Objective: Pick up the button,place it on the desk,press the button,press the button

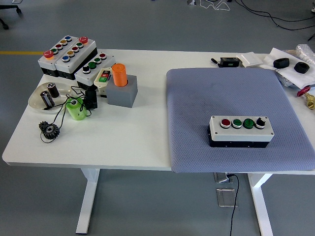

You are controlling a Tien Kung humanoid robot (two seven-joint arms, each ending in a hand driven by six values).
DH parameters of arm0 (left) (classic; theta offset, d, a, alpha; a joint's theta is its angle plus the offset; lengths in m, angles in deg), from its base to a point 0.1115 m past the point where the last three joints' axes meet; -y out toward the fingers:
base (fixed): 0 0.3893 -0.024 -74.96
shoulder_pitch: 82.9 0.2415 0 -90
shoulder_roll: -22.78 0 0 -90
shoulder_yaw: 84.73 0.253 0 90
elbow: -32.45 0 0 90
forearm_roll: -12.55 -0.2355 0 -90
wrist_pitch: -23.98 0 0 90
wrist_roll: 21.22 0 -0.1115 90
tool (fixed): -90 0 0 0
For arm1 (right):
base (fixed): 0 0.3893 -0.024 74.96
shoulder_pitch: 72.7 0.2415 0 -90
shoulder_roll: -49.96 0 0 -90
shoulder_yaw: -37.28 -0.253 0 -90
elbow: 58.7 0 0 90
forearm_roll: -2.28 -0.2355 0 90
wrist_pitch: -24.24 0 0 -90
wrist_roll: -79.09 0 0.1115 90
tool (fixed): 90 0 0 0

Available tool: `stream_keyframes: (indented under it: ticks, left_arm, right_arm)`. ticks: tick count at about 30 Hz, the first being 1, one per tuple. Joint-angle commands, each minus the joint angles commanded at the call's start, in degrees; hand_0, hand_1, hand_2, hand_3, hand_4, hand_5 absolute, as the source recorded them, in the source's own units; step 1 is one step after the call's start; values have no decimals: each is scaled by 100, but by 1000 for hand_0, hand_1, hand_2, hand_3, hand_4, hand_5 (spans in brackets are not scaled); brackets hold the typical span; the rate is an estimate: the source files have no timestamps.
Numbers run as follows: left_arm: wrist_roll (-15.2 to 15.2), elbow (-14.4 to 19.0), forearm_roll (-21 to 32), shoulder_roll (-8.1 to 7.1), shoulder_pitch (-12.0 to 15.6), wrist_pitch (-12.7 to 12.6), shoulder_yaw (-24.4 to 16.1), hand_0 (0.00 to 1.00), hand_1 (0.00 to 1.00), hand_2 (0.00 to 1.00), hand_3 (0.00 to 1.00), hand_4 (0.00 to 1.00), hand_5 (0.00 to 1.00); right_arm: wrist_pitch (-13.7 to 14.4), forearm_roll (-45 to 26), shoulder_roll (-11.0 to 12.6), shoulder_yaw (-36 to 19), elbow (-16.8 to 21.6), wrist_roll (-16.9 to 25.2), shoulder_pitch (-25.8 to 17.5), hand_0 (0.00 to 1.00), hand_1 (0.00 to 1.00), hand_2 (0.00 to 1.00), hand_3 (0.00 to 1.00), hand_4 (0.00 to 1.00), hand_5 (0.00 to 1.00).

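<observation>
A button box (240, 131) with a white top and black base lies on the grey mat (197, 98) on the right half of the white table. Its top carries a red button (225, 122), two green buttons (237, 123) and a black knob (260, 123) in a row. Neither of my hands is in view.
At the back left stand several more button boxes (66, 53), an orange cylinder in a grey block (120, 86), a small plate with parts (47, 96), a green spool (76, 109) and black gears (49, 130). Black parts and papers (288, 64) lie at the back right.
</observation>
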Motion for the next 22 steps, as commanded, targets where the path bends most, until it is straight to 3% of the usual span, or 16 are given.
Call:
stream_keyframes:
  ticks: [11, 16, 22]
  left_arm:
    - [-87, 33, -382, 2, 3, -17, -251, 714, 799, 817, 689, 465, 998]
    - [-77, 37, -385, -1, -1, -23, -272, 714, 798, 817, 690, 465, 998]
    - [-38, 32, -310, -9, -12, -4, -218, 714, 799, 817, 692, 465, 998]
  right_arm:
    - [19, -60, 13, -63, 9, -14, -104, 764, 709, 756, 733, 526, 752]
    - [139, -151, 31, 2, 42, -24, -87, 761, 706, 750, 752, 524, 752]
    - [93, -161, 51, 31, 52, -20, -80, 762, 708, 755, 763, 524, 750]
